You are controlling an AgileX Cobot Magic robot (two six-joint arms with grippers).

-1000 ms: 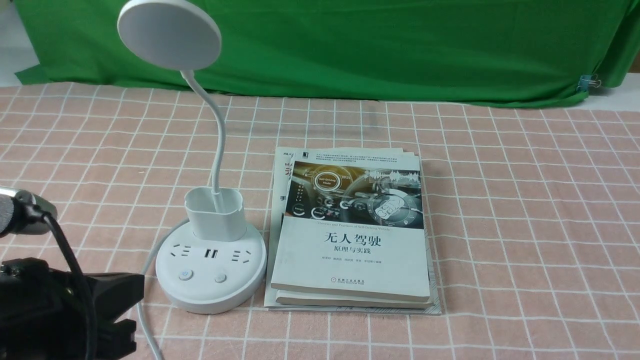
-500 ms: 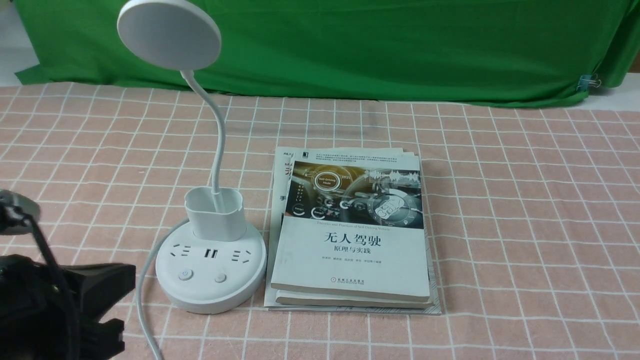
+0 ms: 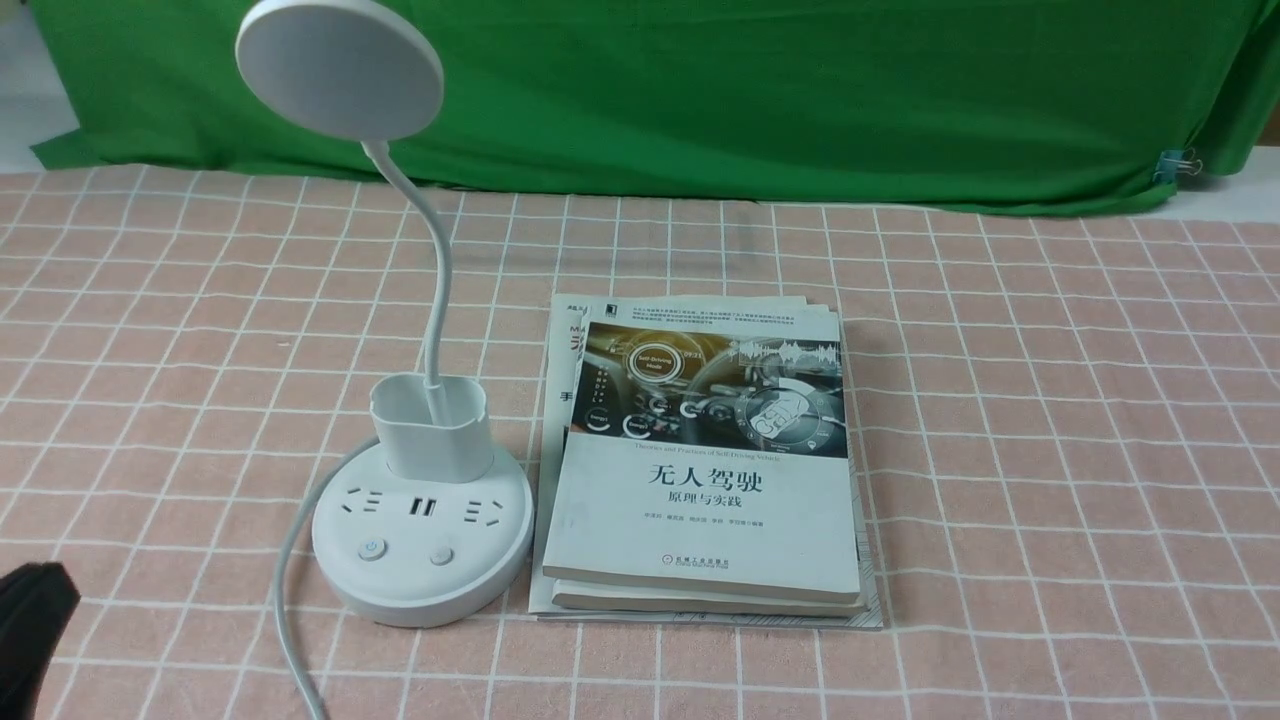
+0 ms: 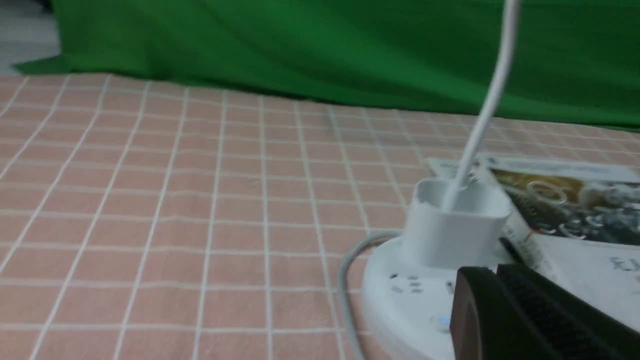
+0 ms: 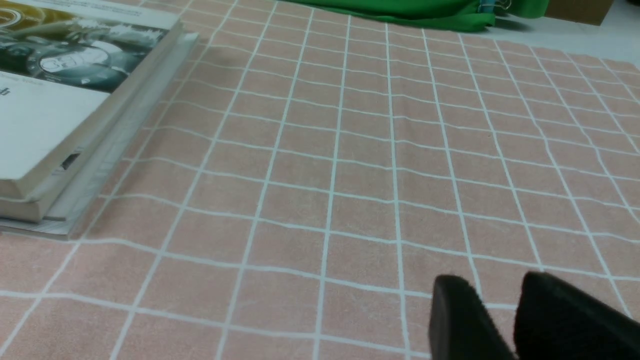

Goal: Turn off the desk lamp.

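Observation:
The white desk lamp (image 3: 420, 540) stands left of centre on the checked cloth. Its round disc head (image 3: 340, 68) is raised on a thin gooseneck that rises from the cup-shaped holder (image 3: 432, 425). The round base carries sockets and two buttons (image 3: 371, 549); the left button shows a faint blue glow in the left wrist view (image 4: 442, 320). My left gripper (image 4: 497, 272) is shut and empty, in the air to the left of the base, clear of the buttons. Only a black piece of it (image 3: 35, 620) shows at the front view's lower left. My right gripper (image 5: 492, 282) is slightly open and empty over bare cloth.
A stack of books (image 3: 700, 460) lies right beside the lamp base, and its edge shows in the right wrist view (image 5: 75, 100). The lamp's white cord (image 3: 290, 600) runs from the base to the near edge. A green backdrop (image 3: 760, 90) hangs behind the table.
My left arm has drawn back down and to the left, almost out of the front view. The lamp and the books have not moved.

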